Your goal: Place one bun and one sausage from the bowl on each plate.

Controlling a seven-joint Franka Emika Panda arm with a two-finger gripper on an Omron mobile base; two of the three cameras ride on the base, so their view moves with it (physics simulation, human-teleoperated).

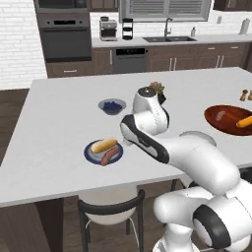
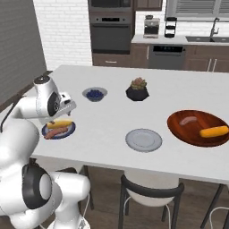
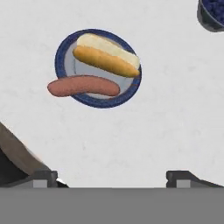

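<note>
In the left base view, the arm bends over the white island top (image 1: 59,123), and the claw itself is hidden behind the wrist, so its place can only be taken as somewhere under that wrist. Just to the left of the wrist lies the blue plate (image 1: 91,153), carrying a bun (image 1: 104,145) and a sausage (image 1: 111,156) side by side. Beyond the plate sits a small grey bowl of blueberries (image 1: 112,106). Far to the right of the arm rests the wooden bowl (image 1: 216,117), holding a second sausage (image 1: 222,116) and a second bun (image 1: 244,121).

In the right base view, the wrist hangs beside the blue plate (image 2: 46,131), where the bun (image 2: 60,124) and sausage (image 2: 56,131) lie. To the right of the arm, well apart, the grey plate (image 2: 143,140) lies bare. Further right is the wooden bowl (image 2: 179,129) with its sausage (image 2: 188,120) and bun (image 2: 214,131). A black plant pot (image 2: 137,93) stands behind, near the blueberry bowl (image 2: 94,93).

In the hand view, the claw (image 3: 111,177) is spread wide, its tips holding nothing. Ahead of it lies the blue plate (image 3: 61,65); the bun (image 3: 106,57) rests on it, and the sausage (image 3: 83,86) overhangs the rim at one end.
</note>
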